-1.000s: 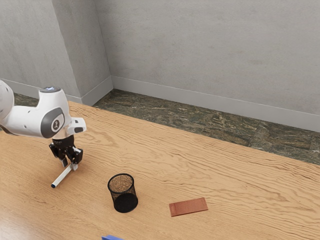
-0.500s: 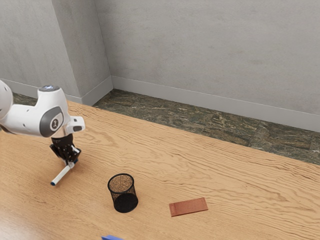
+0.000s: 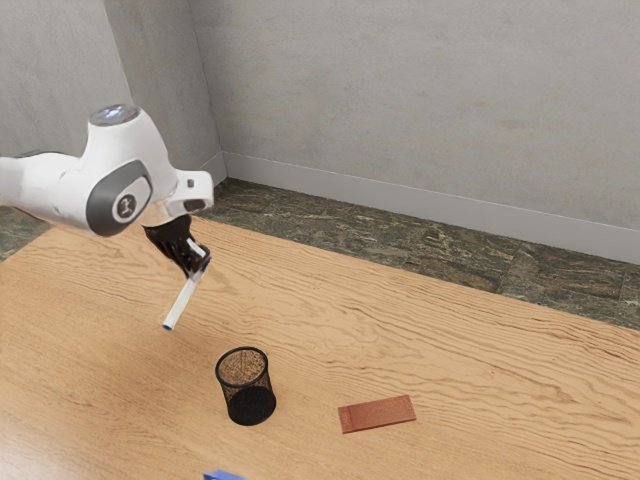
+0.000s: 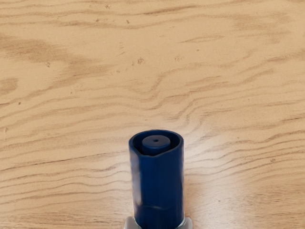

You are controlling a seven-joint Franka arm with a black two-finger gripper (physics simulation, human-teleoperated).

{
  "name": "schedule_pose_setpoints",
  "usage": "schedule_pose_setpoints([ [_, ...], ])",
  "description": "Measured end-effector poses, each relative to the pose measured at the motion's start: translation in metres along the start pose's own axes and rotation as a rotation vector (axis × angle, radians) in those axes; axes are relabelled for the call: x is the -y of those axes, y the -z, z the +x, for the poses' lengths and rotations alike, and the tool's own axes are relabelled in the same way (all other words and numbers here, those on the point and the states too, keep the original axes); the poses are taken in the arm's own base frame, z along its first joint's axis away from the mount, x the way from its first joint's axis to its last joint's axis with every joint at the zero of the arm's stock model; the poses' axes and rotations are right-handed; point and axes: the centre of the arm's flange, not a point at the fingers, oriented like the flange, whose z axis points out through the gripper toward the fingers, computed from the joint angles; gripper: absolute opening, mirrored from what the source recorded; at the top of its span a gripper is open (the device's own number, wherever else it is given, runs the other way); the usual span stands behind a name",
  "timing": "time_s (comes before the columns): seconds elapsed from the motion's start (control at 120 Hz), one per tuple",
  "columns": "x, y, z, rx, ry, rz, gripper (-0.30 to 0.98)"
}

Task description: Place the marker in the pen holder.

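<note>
My gripper (image 3: pixel 201 266) is raised over the table in the exterior view, shut on the marker (image 3: pixel 182 303). The white marker slants down from the fingers, its blue-tipped lower end in the air. In the wrist view the marker's blue upper end (image 4: pixel 159 186) faces the camera, above the wood. The black mesh pen holder (image 3: pixel 249 388) stands upright on the table, below and to the exterior view's right of the marker, apart from it.
On the wooden table (image 3: pixel 420 330), a flat reddish-brown block (image 3: pixel 377 414) lies to the exterior view's right of the holder. Part of a blue object (image 3: pixel 223 476) shows at the near edge of that view.
The fingers have closed on the marker. My hand has then risen and moved toward the exterior view's right, lifting the marker off the table. The pen holder has stayed put.
</note>
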Motion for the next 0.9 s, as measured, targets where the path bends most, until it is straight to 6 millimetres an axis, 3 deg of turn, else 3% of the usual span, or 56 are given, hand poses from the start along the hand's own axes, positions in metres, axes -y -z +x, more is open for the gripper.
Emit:
schedule_pose_setpoints([
  [0.092,-0.011,0.018,0.004,-0.059,0.003,-0.01,-0.1],
  [0.217,-0.031,0.029,0.014,-0.139,-0.016,-0.017,-0.1],
  [0.358,-0.072,0.036,0.013,-0.188,-0.067,-0.029,-0.1],
  [0.517,-0.104,0.03,0.005,-0.199,-0.095,-0.04,-0.1],
  [0.9,-0.137,0.007,-0.021,-0.159,-0.099,-0.051,-0.1],
])
